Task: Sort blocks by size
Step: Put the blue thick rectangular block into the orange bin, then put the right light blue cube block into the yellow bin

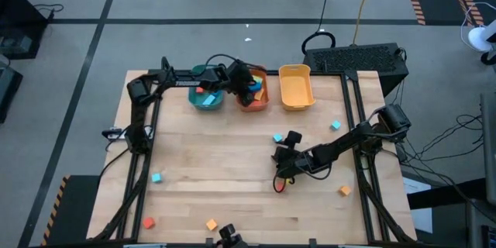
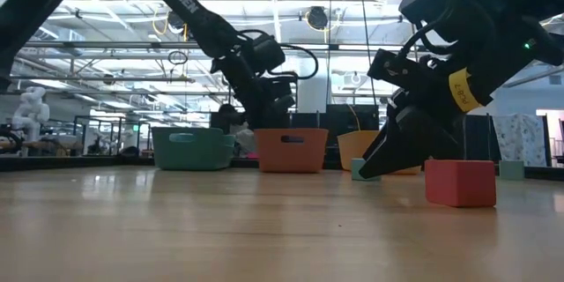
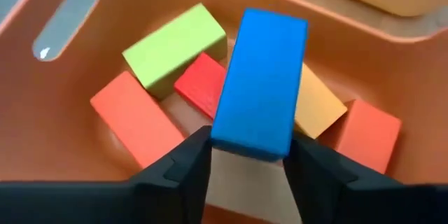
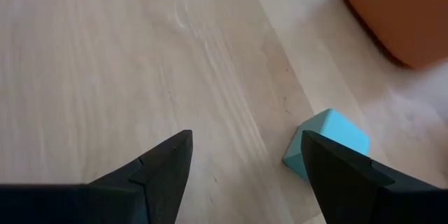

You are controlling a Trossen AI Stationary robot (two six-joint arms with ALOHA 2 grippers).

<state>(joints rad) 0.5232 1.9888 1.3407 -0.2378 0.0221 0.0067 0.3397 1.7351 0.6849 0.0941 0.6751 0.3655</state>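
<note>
From above, the left pincer (image 1: 246, 85) hangs over the orange bin (image 1: 253, 102), which stands between the teal bin (image 1: 206, 97) and yellow bin (image 1: 296, 87). The right pincer (image 1: 280, 155) is low over the bench (image 1: 225, 178), near a light-blue cube (image 1: 277, 137).

Left wrist: a blue bar (image 3: 260, 84) sits between the fingers above blocks in the orange bin; whether it is gripped, I cannot tell.

Right wrist: the fingers stand apart, the cube (image 4: 326, 145) beside one.

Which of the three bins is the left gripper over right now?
The orange bin, the middle one between the teal bin and yellow bin; the left gripper holds a blue bar over it.
</note>
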